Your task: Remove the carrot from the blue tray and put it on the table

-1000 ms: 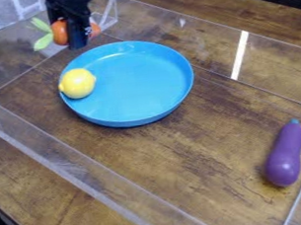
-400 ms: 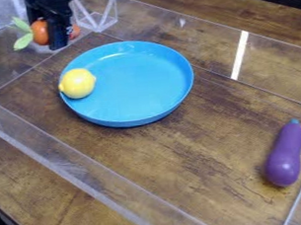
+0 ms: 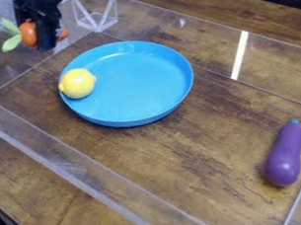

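Observation:
At the upper left my gripper [image 3: 34,34] is shut on the carrot [image 3: 26,34], a small orange toy whose green top [image 3: 11,41] sticks out to the left. It hangs over the table [image 3: 145,174], well left of and beyond the blue tray [image 3: 158,84]. The gripper's fingers are dark and partly hide the carrot. How high the carrot is above the wood I cannot tell.
A yellow lemon [image 3: 77,83] lies on the tray's left side. A purple eggplant [image 3: 285,153] rests on the table at the right. Clear plastic edging [image 3: 66,171] runs along the table's sides, and the back left corner is close to the gripper.
The gripper has carried the carrot to the left, farther away from the blue tray. The lemon, tray and eggplant have stayed put.

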Motion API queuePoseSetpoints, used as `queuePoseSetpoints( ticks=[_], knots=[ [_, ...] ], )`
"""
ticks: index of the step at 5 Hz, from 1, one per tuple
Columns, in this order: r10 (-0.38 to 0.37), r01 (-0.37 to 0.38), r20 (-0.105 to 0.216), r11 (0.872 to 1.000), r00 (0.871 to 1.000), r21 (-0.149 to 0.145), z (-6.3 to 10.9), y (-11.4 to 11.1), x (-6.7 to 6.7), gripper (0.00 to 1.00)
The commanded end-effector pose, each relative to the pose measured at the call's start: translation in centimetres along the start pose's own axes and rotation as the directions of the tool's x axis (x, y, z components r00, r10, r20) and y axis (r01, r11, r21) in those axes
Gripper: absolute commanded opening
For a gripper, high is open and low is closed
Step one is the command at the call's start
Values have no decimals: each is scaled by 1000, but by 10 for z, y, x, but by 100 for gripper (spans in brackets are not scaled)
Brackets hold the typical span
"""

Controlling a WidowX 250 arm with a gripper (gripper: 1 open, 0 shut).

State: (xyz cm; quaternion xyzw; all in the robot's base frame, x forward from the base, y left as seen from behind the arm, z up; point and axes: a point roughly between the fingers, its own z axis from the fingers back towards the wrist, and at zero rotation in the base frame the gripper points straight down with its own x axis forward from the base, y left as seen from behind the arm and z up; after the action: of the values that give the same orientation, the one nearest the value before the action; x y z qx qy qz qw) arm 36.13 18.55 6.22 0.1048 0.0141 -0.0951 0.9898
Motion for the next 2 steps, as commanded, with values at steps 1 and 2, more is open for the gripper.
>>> queuePoseSetpoints(
  ticks=[1,2],
  knots=[
    [45,-46,24,998,999,52,12,16,-1,0],
    [56,-56,-5,997,998,62,3,11,-1,0]
  ],
)
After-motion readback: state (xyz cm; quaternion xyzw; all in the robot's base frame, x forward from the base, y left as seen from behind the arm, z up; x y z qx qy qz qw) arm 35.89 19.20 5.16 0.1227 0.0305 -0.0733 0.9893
